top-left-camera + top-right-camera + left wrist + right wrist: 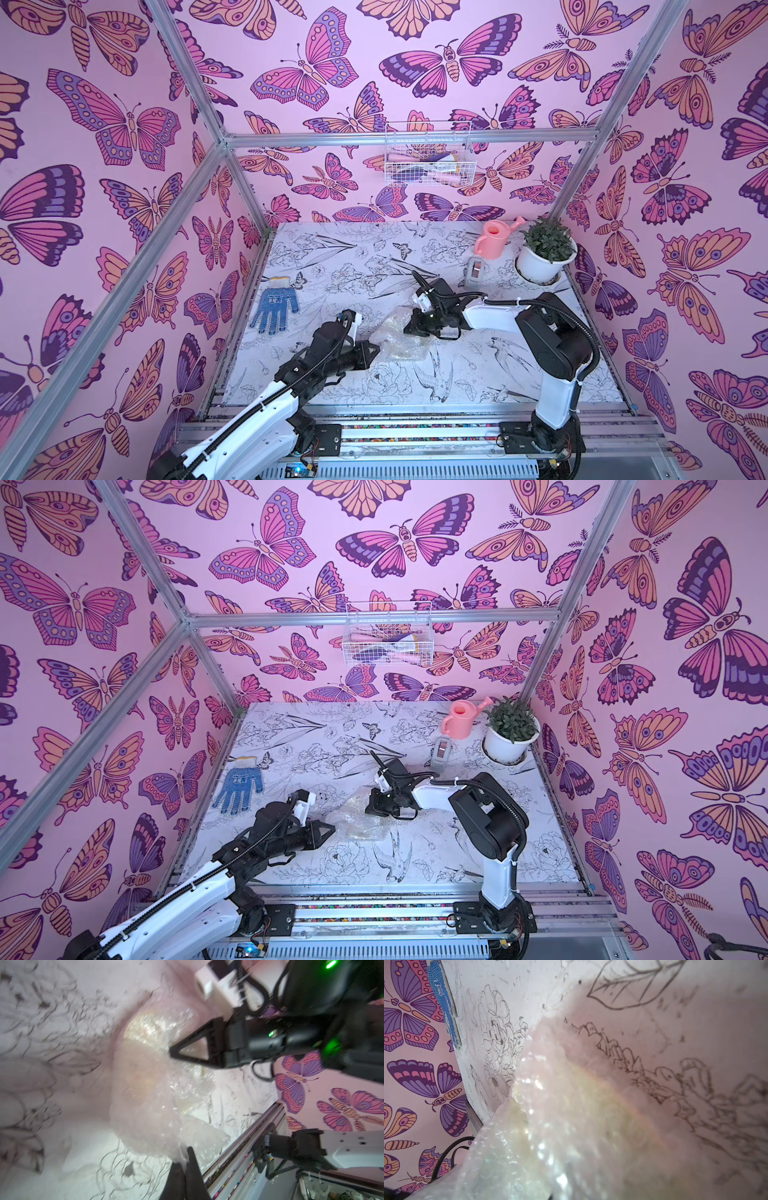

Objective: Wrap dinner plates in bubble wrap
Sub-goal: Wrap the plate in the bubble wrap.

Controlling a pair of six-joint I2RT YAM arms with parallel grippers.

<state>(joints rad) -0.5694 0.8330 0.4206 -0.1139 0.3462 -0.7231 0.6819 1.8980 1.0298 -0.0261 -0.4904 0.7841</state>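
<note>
Left pincer [184, 1162] is clenching tight on a loose flap of the bubble wrap [400, 338], at the edge of the wrap nearest its own arm. Opposite it, the right pincer [409, 329], jaws also together, is pressing its tip onto the farther side; whether it is pinching film I cannot tell. Between them the wrap is lying crumpled on the counter [332, 257], stretching roughly from one pincer to the other. Through the glinting film the plate [138, 1076] is showing as a cream-yellow blur, mostly covered.
</note>
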